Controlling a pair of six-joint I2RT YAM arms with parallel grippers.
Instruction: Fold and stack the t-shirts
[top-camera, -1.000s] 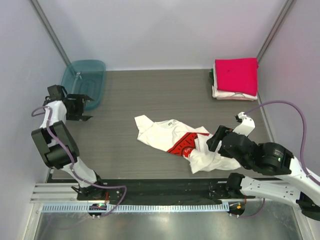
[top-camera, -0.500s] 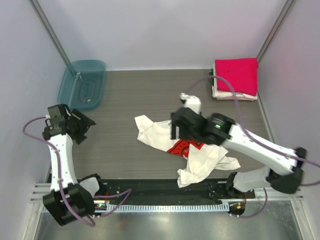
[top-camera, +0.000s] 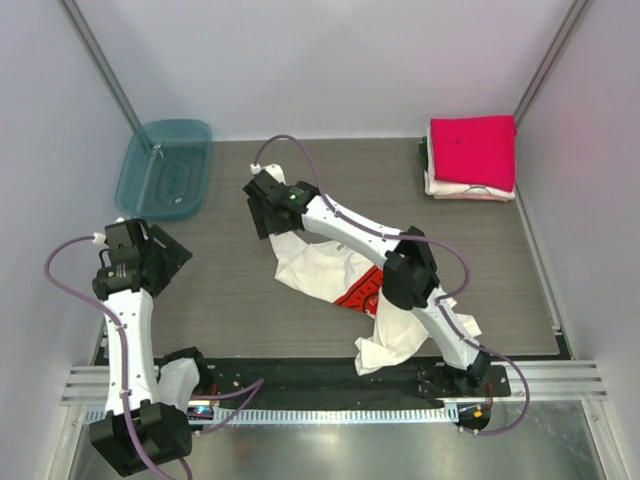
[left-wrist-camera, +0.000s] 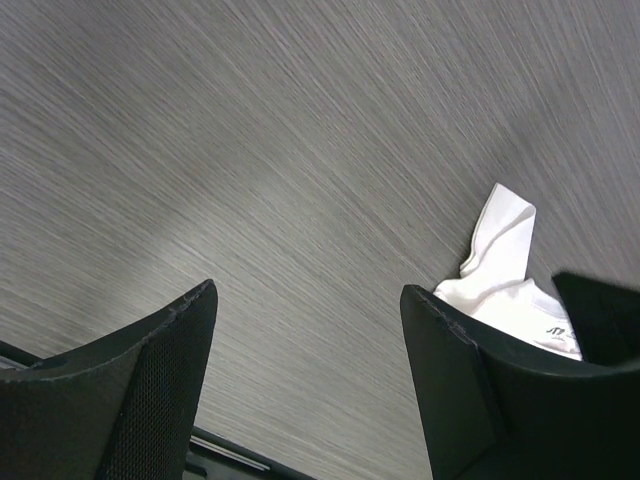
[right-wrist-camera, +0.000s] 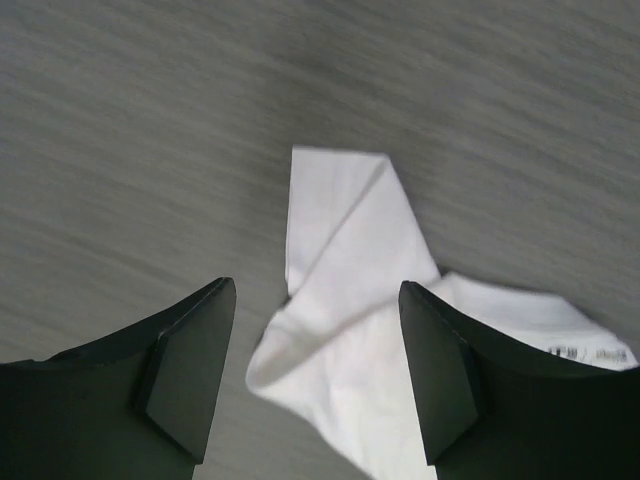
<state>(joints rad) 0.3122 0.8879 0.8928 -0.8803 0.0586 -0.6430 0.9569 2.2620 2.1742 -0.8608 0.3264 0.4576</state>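
Note:
A cream-white t-shirt with a red-and-black print lies crumpled in the middle of the table. My right gripper hangs open over its far-left sleeve. In the right wrist view that sleeve shows between the spread fingers of the right gripper, which hold nothing. My left gripper is open above bare table left of the shirt. The left wrist view shows the left gripper empty, with the sleeve tip off to the right. A pinkish-red t-shirt tops pale folded ones at the back right.
A translucent teal tub stands at the back left corner of the table. The right arm's elbow stretches across the crumpled shirt. Frame posts and grey walls close in both sides.
The right arm swung from the near right across the shirt to its far-left sleeve, and the shirt's near part shifted. The left gripper left the tub and came nearer, its jaws slightly narrower.

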